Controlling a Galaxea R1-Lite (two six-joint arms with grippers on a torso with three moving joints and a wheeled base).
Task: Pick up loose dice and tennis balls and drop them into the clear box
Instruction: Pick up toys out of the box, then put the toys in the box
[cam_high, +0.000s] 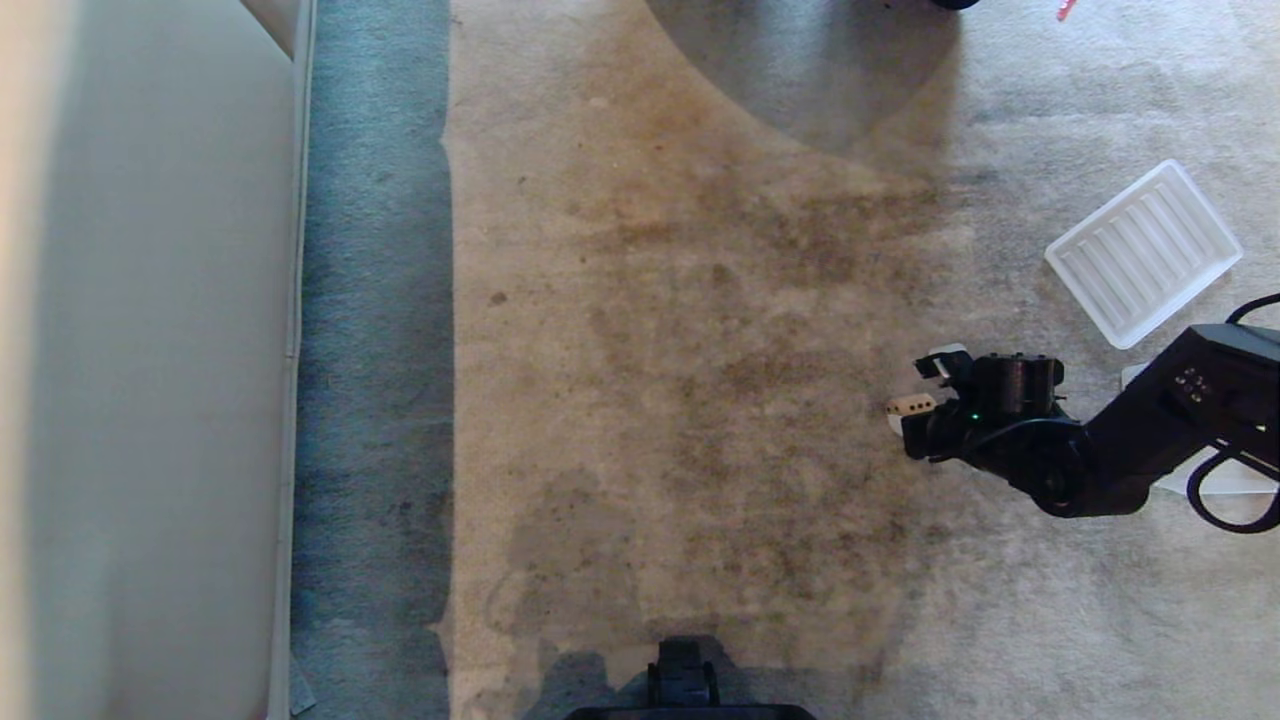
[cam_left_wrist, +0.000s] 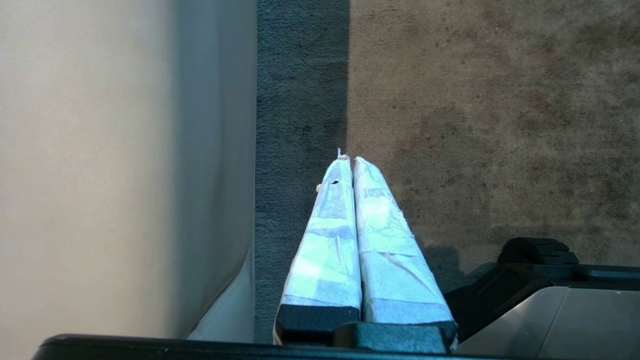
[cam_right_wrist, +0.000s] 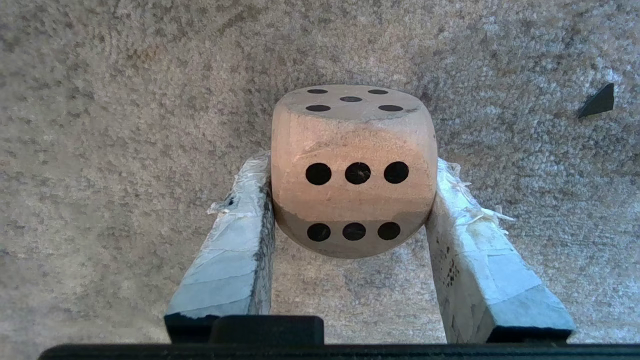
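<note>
On the carpet (cam_high: 700, 330) at the head view's right, the right gripper (cam_high: 915, 405) reaches out low beside the ribbed lid (cam_high: 1143, 252); the clear box is not identifiable. In the left wrist view, the left gripper (cam_left_wrist: 348, 159) hangs parked, fingers pressed together. In the right wrist view, the right gripper (cam_right_wrist: 350, 200) pinches the beige die (cam_right_wrist: 353, 170). Current step: grasp secured. Next: lift and carry to the box.

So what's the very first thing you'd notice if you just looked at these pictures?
The big wooden die with black dots, squeezed between the right gripper's white taped fingers over the carpet. Next, a ribbed see-through lid lying on the carpet just past that arm. The left gripper points at the floor by a pale wall, its fingers pressed together.
</note>
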